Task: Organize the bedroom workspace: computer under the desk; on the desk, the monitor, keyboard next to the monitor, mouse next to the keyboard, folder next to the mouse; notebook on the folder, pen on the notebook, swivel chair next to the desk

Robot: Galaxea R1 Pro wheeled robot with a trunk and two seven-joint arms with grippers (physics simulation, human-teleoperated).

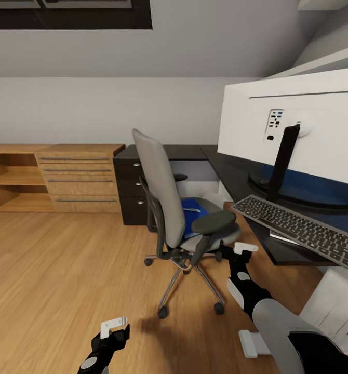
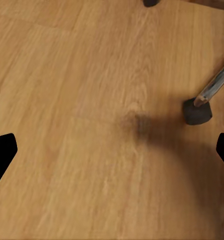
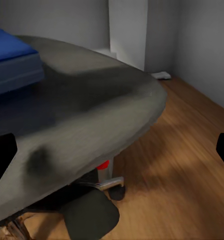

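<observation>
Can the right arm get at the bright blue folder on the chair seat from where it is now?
Probably yes. The right gripper hangs open at the grey seat's front edge, with the flat bright blue folder just beyond; the black armrest crowds the approach from above.

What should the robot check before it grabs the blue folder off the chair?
1. Folder lying on the swivel chair seat: ok.
2. Right gripper close to the seat's front edge: ok.
3. Right gripper open, holding nothing: ok; fingertips sit far apart in the right wrist view.
4. Free desk space beside the keyboard for the folder: cannot tell.
5. Something small and white lies on the folder; whether it is the pen: cannot tell.
6. Left gripper out of the way, low over the floor: ok.
</observation>
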